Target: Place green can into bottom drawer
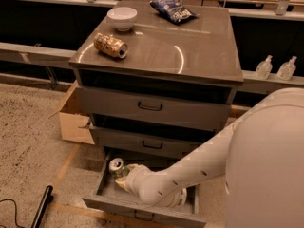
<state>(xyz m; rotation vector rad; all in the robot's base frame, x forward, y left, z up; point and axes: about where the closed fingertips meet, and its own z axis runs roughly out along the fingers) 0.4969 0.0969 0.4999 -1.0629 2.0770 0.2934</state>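
The green can (116, 167) shows its silver top and a bit of dark green body inside the open bottom drawer (142, 211), near the drawer's back left. My gripper (122, 175) is around the can, reaching down into the drawer from the right on the white arm (190, 170). The can is upright or slightly tilted. The arm hides most of the drawer's floor.
The grey cabinet top (190, 51) holds a gold-tan can (110, 45) on its side, a white bowl (122, 18) and a blue chip bag (173, 10). A cardboard box (71, 120) stands left of the cabinet. Two clear bottles (275, 69) sit at right. A black handle (42, 205) lies on the floor.
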